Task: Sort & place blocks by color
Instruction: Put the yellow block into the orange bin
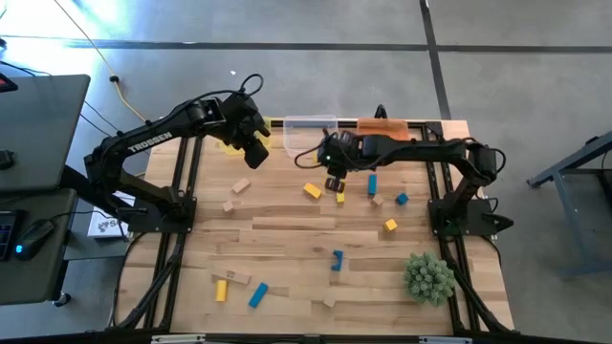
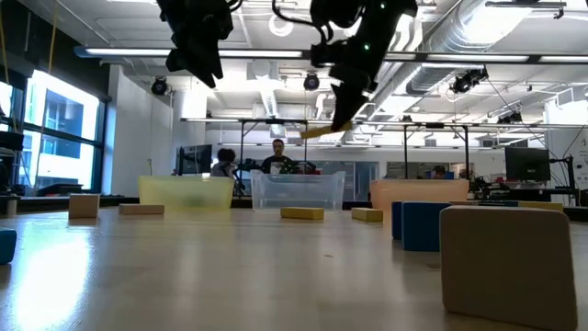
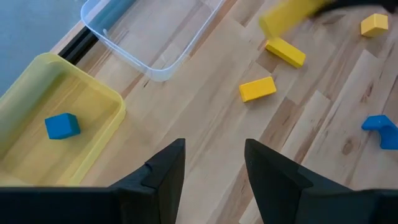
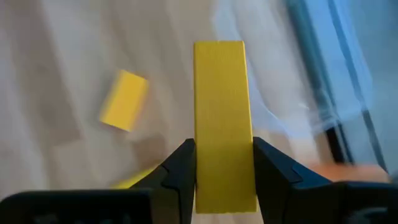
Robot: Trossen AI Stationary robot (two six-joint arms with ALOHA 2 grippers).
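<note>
Pinching a long yellow wooden bar [image 4: 222, 124] aloft, the right gripper [image 4: 222, 163] risks dropping it short of the orange bin [image 1: 311, 125] (left gripper [image 3: 214, 163] hovers, fingers apart, empty).

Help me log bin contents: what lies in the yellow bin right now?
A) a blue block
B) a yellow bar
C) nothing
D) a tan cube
A: the left wrist view shows a single blue block lying on the floor of the yellow bin, and no other piece in it.
</note>
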